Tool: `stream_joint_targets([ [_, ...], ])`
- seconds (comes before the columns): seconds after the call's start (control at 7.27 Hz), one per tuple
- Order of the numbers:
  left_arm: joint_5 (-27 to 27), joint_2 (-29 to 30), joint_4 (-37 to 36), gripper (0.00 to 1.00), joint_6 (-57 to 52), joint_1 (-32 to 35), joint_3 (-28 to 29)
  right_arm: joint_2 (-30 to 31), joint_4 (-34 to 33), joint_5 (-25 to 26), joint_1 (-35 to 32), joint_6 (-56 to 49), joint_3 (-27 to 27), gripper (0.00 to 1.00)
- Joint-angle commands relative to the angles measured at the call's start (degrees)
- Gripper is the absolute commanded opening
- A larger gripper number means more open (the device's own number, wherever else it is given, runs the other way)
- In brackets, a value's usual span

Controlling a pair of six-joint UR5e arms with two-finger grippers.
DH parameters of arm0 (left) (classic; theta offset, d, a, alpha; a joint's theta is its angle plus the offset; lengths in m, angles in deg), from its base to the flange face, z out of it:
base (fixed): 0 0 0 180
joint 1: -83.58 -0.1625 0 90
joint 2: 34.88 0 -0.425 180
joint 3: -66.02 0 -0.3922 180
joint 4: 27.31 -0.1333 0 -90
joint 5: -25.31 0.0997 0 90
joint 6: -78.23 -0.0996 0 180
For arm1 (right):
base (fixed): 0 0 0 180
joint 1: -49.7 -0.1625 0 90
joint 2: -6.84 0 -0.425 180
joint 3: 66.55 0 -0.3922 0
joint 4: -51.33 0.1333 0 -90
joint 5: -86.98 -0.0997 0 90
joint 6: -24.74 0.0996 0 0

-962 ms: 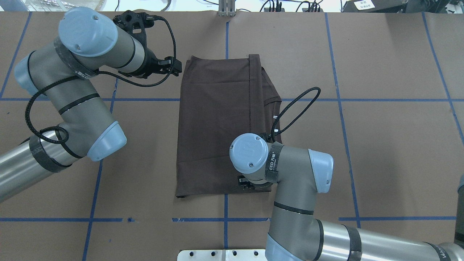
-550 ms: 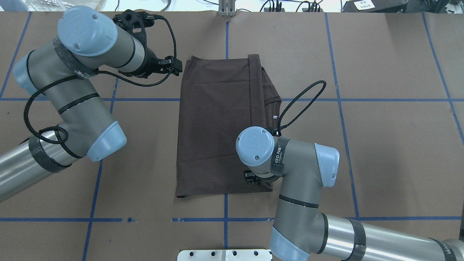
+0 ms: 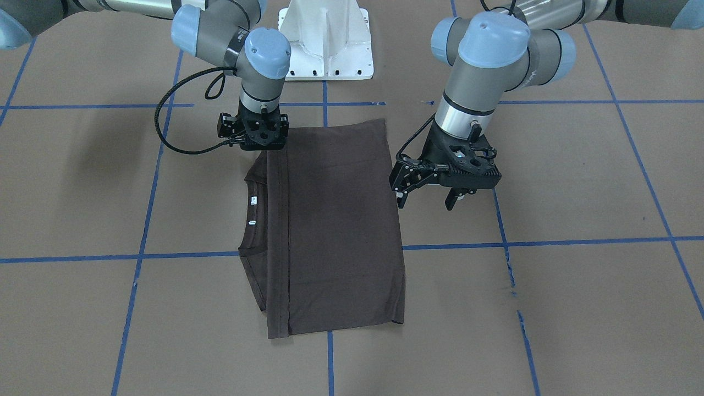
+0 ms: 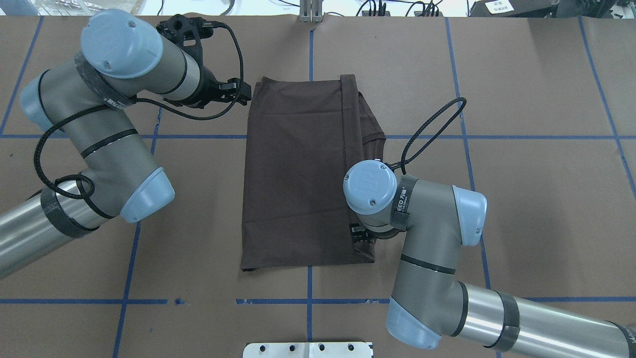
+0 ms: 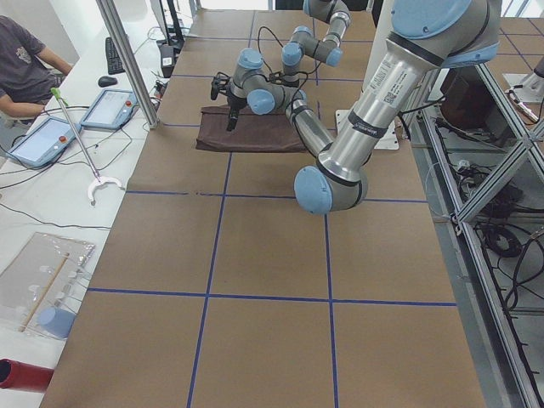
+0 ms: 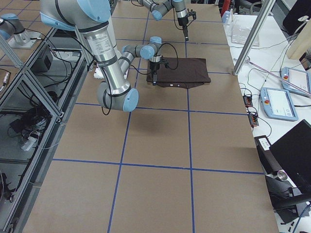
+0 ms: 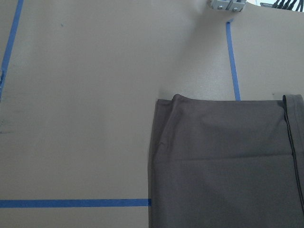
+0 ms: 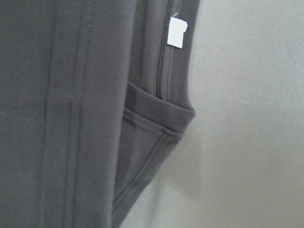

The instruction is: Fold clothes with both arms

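Observation:
The dark brown T-shirt (image 3: 335, 231) (image 4: 293, 174) lies flat on the table, folded lengthwise into a long rectangle. Its collar and white neck tags (image 3: 253, 200) (image 8: 177, 33) peek out from under the folded edge. My left gripper (image 3: 425, 199) (image 4: 243, 92) hangs open and empty just off the shirt's far left side, apart from the cloth. My right gripper (image 3: 257, 140) (image 4: 357, 237) points straight down over the near right corner of the shirt. The wrist hides its fingers, so I cannot tell whether it is open or shut. The right wrist view shows only shirt (image 8: 161, 114) and table.
Blue tape lines (image 4: 308, 301) divide the brown table into squares. The white pedestal (image 3: 325, 44) stands at the robot's side of the table. A seated person (image 5: 21, 59), tablets (image 5: 110, 109) and a metal post (image 5: 127, 59) are beyond the far edge.
My right arm has slid to the right and a little farther from the robot along the shirt's right edge. The left gripper and the shirt have hardly moved.

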Motion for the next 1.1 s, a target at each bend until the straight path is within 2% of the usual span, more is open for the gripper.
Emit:
stream_joint_targets([
  [0.0,0.0,0.0,0.0,1.0,0.1,-0.1,0.0,1.3,1.0,-0.1,0.0,-0.3,1.9,1.0],
  [0.14,0.1,0.0,0.1,1.0,0.1,-0.1,0.0,1.1,3.9,0.0,0.0,-1.1,3.8,1.0],
  [0.55,0.1,-0.3,0.4,1.0,-0.3,-0.1,0.1,1.3,20.8,0.3,0.0,-1.4,3.7,1.0],
  [0.69,0.2,-0.3,0.4,1.0,-0.2,-0.1,0.1,2.4,22.0,1.3,0.7,-1.5,3.7,1.0],
  [0.82,0.2,-0.3,0.4,1.0,-0.2,-0.2,0.1,3.0,22.0,5.5,3.6,-1.8,3.7,0.97],
  [0.96,0.2,-0.3,0.5,1.0,-0.3,-0.2,0.1,3.9,22.1,10.9,6.0,-5.9,3.9,0.89],
])
